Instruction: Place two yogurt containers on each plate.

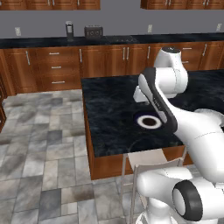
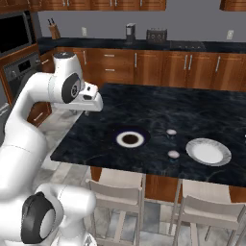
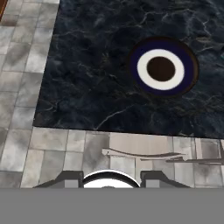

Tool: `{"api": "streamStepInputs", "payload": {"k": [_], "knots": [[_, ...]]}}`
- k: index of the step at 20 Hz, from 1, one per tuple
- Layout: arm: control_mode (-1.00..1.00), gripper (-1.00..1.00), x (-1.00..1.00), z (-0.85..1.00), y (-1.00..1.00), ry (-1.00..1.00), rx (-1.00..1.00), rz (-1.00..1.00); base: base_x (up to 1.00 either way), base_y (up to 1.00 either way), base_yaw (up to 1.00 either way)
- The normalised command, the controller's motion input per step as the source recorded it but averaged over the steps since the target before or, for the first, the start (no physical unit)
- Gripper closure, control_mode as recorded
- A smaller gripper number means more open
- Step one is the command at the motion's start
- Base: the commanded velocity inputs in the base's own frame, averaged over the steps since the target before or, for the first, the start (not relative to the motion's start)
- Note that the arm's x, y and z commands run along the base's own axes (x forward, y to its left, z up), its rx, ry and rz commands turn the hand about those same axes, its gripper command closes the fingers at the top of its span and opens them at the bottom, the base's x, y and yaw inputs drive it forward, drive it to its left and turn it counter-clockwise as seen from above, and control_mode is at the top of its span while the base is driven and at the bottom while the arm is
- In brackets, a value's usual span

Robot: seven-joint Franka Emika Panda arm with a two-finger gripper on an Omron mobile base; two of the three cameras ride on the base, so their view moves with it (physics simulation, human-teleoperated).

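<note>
My gripper [image 3: 109,181] is open and empty; a white part of my own body with a dark rim shows between the fingertips. In the right base view the gripper [image 2: 88,111] hangs above the island's left edge, to the left of the dark-rimmed plate [image 2: 130,139] and higher than it. That plate [image 3: 162,68] has a white ring and a dark centre, with nothing on it, and it also lies behind my arm [image 1: 149,121]. Two small round yogurt containers [image 2: 171,131] [image 2: 173,154] stand on the counter between it and the pale plate [image 2: 208,151], which is bare.
The black marble island [image 2: 158,113] has wooden sides and tiled floor [image 1: 43,144] to its left. Pale stools [image 2: 115,194] [image 2: 206,211] stand along its near edge, and one stool back [image 3: 144,154] lies under the hand. Cabinets and a toaster [image 2: 156,34] line the far wall.
</note>
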Motion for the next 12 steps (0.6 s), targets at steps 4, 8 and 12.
{"api": "streamStepInputs", "payload": {"k": [4, 8, 12], "knots": [[-1.0, -1.0, -0.02, -0.03, -0.43, 0.0, 0.0, -0.01, 0.0, 0.0, 0.0], [-1.0, -1.0, 0.06, -0.02, -0.77, 0.11, 0.0, -0.05, 0.0, 0.0, 0.0], [-1.0, -1.0, 0.14, -0.06, -0.64, 0.19, 0.0, -0.08, 0.0, 0.0, 0.0]]}}
